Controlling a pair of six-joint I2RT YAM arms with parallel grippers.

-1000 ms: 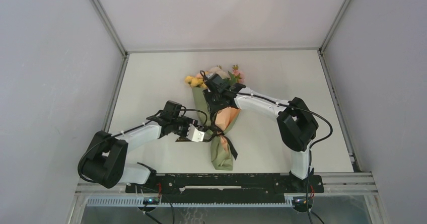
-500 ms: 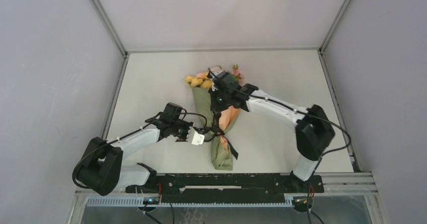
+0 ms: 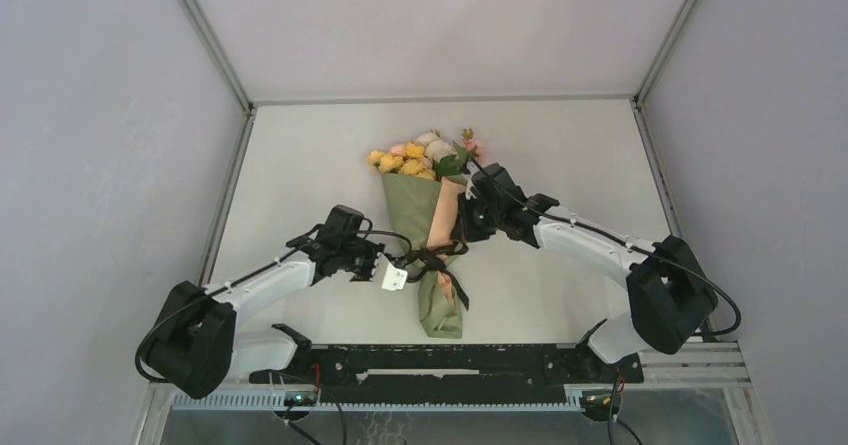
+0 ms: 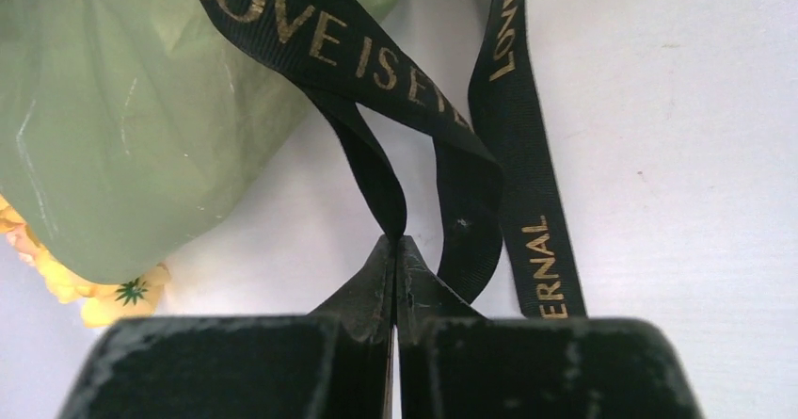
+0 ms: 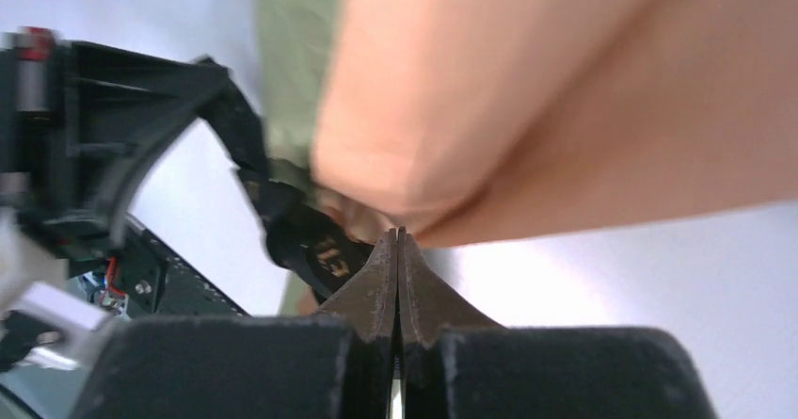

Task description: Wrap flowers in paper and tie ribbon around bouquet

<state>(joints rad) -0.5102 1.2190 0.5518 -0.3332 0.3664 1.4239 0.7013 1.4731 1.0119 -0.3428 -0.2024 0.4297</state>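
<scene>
Top view: bouquet [image 3: 410, 205] of yellow, pink and white blooms in an olive-and-peach cone, frame centre; narrow black gold-lettered ribbon [image 3: 440, 258] around its lower half.
Left wrist view: left gripper [image 4: 395, 240], lower centre, jaws clamped on a ribbon fold.
Right wrist view: right gripper [image 5: 397, 238], lower centre, jaws together at the peach paper [image 5: 527, 89] edge.

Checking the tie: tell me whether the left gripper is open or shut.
Shut. In the left wrist view the left gripper has its fingertips pressed together, pinching a fold of the ribbon.
</scene>
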